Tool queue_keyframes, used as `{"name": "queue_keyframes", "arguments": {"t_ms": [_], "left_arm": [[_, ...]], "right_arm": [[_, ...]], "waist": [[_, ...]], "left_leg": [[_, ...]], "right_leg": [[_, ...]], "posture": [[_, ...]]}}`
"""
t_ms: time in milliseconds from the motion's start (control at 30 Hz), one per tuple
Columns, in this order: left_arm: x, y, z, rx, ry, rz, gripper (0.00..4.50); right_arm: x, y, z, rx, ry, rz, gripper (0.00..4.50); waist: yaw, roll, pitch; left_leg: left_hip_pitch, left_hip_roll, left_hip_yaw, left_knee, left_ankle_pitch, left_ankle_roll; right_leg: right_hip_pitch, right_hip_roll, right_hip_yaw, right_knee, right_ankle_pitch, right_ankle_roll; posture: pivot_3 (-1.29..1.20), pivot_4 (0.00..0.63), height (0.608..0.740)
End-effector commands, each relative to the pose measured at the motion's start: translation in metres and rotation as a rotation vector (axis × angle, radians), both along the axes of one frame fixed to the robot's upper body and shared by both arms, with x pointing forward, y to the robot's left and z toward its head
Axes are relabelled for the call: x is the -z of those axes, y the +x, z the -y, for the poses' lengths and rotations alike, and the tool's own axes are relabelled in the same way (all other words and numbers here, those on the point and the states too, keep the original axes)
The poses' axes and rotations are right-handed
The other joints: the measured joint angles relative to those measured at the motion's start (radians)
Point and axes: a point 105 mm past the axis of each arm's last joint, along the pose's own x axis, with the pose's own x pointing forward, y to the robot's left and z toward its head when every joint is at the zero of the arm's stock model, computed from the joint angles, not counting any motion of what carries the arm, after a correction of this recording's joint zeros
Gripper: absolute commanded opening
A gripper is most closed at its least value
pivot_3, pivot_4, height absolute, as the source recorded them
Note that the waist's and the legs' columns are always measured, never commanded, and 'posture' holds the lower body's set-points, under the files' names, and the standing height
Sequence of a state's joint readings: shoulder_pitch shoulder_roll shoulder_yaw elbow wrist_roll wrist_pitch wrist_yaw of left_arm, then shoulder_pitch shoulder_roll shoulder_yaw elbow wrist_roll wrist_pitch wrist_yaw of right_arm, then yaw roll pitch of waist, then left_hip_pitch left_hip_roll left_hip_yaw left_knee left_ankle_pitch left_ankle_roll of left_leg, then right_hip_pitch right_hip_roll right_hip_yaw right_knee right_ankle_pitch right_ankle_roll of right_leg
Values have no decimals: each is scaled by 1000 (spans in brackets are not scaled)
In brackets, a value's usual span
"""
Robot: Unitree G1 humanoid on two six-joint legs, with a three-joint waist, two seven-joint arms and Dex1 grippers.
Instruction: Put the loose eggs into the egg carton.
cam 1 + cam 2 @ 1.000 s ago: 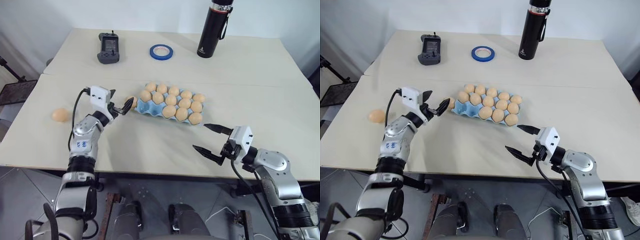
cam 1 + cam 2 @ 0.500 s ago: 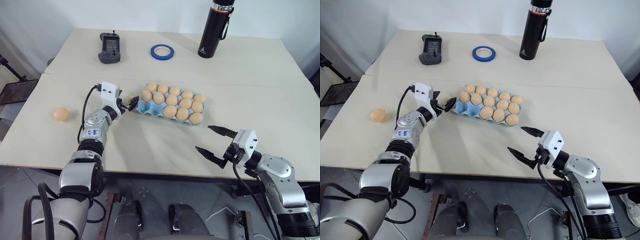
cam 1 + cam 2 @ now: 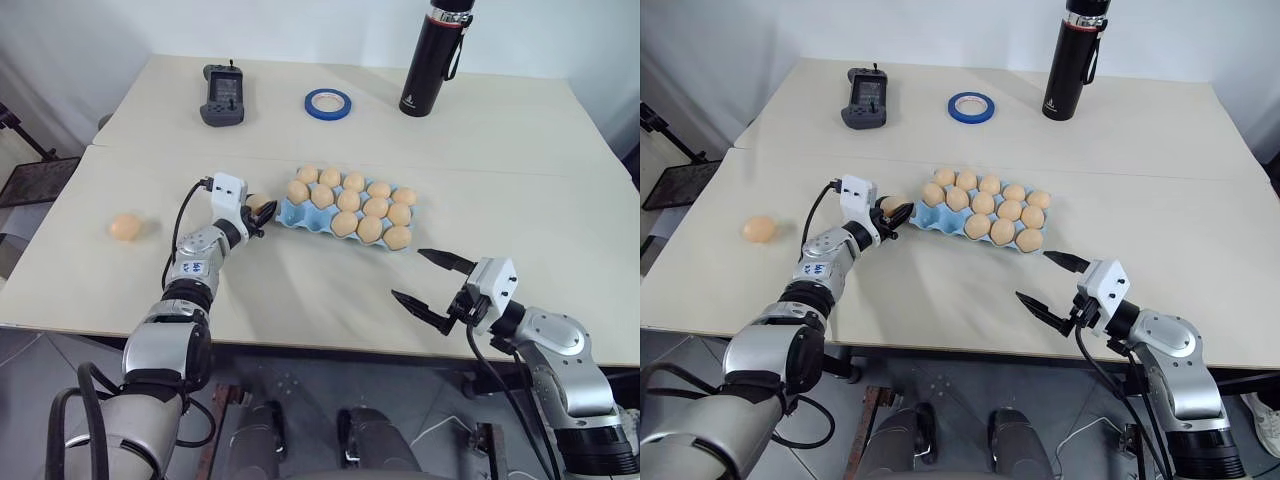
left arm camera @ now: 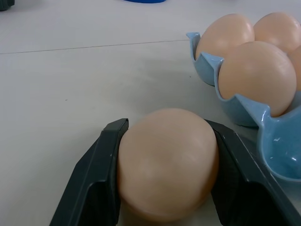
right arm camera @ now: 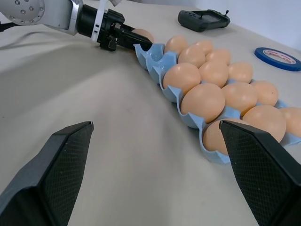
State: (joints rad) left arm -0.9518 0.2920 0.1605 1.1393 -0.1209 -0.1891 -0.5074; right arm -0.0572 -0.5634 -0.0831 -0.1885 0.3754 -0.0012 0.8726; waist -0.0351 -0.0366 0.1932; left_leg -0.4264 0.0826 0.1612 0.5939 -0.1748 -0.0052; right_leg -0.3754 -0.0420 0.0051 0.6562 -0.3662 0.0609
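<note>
The left pincer (image 4: 164, 183) grips an egg (image 4: 167, 162) just beside the egg carton (image 3: 300, 215) at its nine o'clock edge, while the right pincer (image 3: 432, 285) gapes wide.

Lab — bare table (image 3: 500, 140), handheld controller (image 3: 221, 96)

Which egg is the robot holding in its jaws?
The egg just off the egg carton's left end, pinched in the left gripper. The other loose egg lies alone far out to the left, and the rest sit in cups.

egg (image 3: 126, 227) left of egg carton (image 3: 300, 217), on table (image 3: 300, 290)
</note>
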Motion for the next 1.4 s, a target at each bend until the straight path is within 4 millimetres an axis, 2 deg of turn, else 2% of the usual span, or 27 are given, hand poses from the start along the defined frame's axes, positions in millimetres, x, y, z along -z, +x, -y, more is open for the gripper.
{"name": "queue_keyframes", "arguments": {"t_ms": [33,200,400,500,733,767,800,900,1033,1133,1167,1267,1400], "left_arm": [[-45,-12,18,174,6,194,2018],[-59,-35,55,384,54,264,2018],[-45,-40,86,448,51,216,2018],[-46,-39,93,462,46,222,2018],[-44,-33,84,430,61,211,4218],[-44,-34,83,431,59,216,4482],[-45,-35,80,433,60,223,4482],[-52,-42,65,428,66,260,4482],[-58,-59,23,375,100,307,4482],[-60,-84,-30,272,125,368,4482],[-59,-90,-40,255,134,377,4482],[-44,-121,-79,182,181,319,4482],[-26,-153,-113,80,197,244,4482]], "right_arm": [[-9,-2,-1,-9,6,38,4500],[-7,-1,-1,-10,6,32,4500],[-11,0,-6,-25,4,42,4500],[-16,0,-3,-19,-3,58,4500],[-21,-1,-5,-12,6,72,4500],[-21,-1,-5,-11,8,72,4500],[-21,-1,-6,-11,8,71,4500],[-21,-1,-6,-11,8,71,4500],[-21,-1,-4,-18,2,68,4500],[-23,-3,-4,-57,22,57,4500],[-24,-4,-4,-66,30,53,4500],[-26,-1,0,-94,51,14,4500],[-26,1,0,-139,52,-10,4500]], "waist": [[3,0,0],[7,0,0],[5,0,0],[3,0,0],[4,0,0],[5,0,0],[5,0,0],[2,0,0],[-9,0,0],[-21,0,0],[-22,0,0],[-22,0,0],[-22,0,0]], "left_leg": [[0,0,0,0,0,0],[0,0,1,0,0,-1],[0,0,0,3,0,1],[0,0,0,4,0,2],[0,0,-1,3,1,3],[0,0,-1,3,1,3],[0,0,-1,3,1,3],[0,0,-1,3,1,2],[0,2,0,2,2,2],[1,3,-1,1,3,2],[2,3,0,0,3,2],[2,3,0,0,1,3],[4,2,-1,0,-2,3]], "right_leg": [[0,0,0,0,0,0],[0,0,1,0,0,0],[1,0,1,2,0,0],[1,0,1,3,0,0],[0,1,1,3,0,0],[0,0,1,3,0,0],[0,0,0,3,0,0],[0,0,1,3,0,0],[0,2,1,3,0,-1],[0,2,0,4,-1,-2],[0,2,1,4,-1,-2],[1,1,1,4,-1,-2],[2,-2,0,4,-1,-3]], "posture": [[0,150,740],[0,150,740],[0,150,740],[0,150,740],[0,150,740],[0,150,740],[0,150,740],[0,150,740],[0,150,740],[0,150,740],[0,150,740],[0,150,740],[0,150,740]]}}
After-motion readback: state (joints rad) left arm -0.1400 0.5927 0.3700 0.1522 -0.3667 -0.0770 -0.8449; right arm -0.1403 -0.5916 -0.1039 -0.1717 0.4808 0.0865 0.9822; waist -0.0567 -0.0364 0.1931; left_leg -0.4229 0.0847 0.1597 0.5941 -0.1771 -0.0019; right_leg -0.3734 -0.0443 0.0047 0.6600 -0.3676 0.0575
